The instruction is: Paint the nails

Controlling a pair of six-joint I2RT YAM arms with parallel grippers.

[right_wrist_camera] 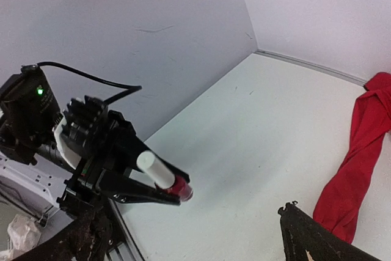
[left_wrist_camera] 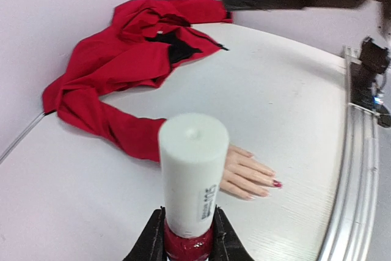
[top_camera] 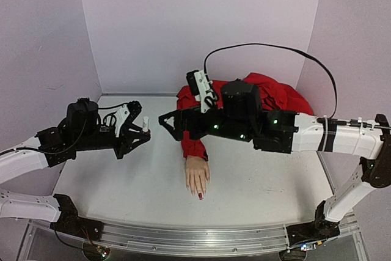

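A pale mannequin hand point(top_camera: 197, 175) in a red sleeve lies palm down mid-table; it also shows in the left wrist view point(left_wrist_camera: 247, 172). One of its nails point(top_camera: 200, 196) is dark red point(left_wrist_camera: 277, 183); the others look natural pink. My left gripper point(top_camera: 144, 129) is shut on a dark-red polish bottle point(left_wrist_camera: 188, 244) with a tall white cap point(left_wrist_camera: 194, 172), held above the table left of the hand. My right gripper point(top_camera: 171, 125) is open and empty, just right of the bottle and facing it. In the right wrist view the bottle point(right_wrist_camera: 181, 187) sits ahead in my left gripper's fingers.
A crumpled red jacket point(top_camera: 269, 95) lies at the back right, its sleeve point(top_camera: 194, 145) running to the hand. Pale walls close in the back and both sides. A metal rail point(top_camera: 183, 239) runs along the near edge.
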